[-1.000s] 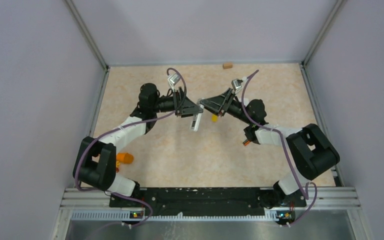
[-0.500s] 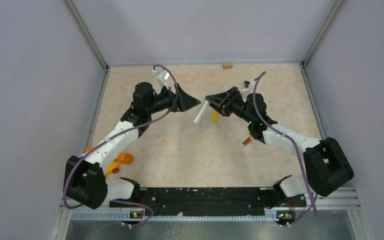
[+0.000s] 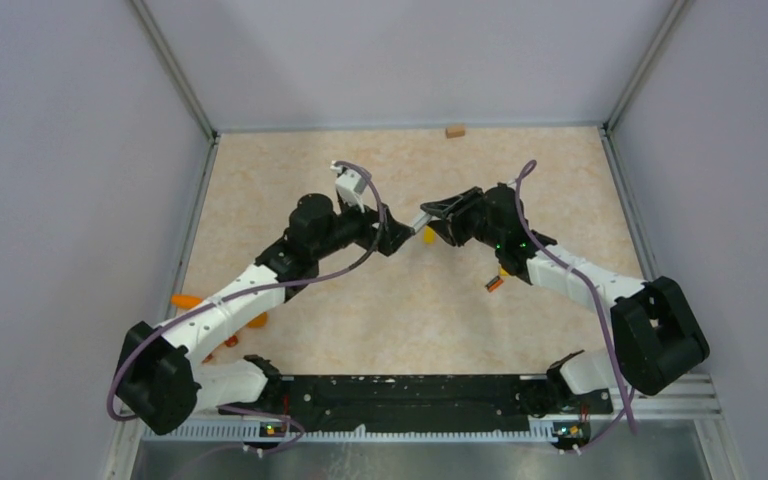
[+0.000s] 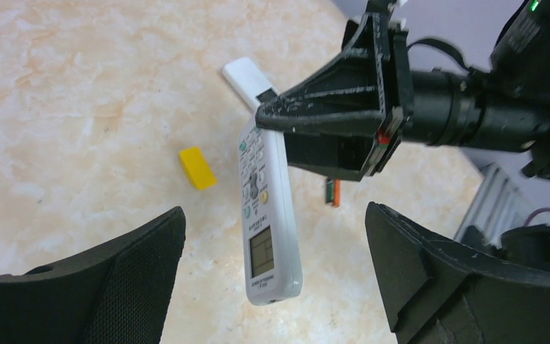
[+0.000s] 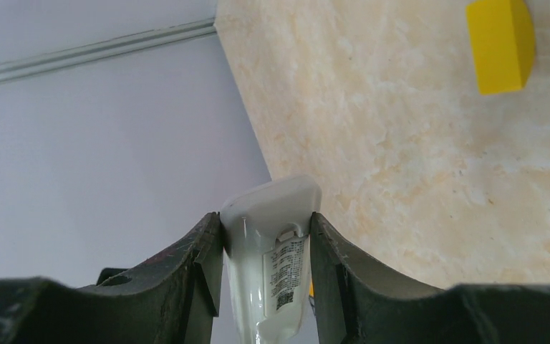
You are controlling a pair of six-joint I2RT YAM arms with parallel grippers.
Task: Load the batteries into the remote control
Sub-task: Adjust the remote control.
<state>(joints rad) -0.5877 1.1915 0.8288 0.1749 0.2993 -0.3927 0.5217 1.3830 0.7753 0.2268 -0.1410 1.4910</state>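
Now left fingers (image 4: 129, 279) off (spread wide), right fingers (image 5: 186, 287) gripping remote control (image 4: 268, 215)

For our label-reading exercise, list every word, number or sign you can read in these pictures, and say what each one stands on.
No text here can be read with certainty.
Print below the small screen of the slim white plastic remote control: too small to read.
Markings on its buttons: blurred.
Printed label on the remote's back, between the jaws of the right gripper: too small to read.
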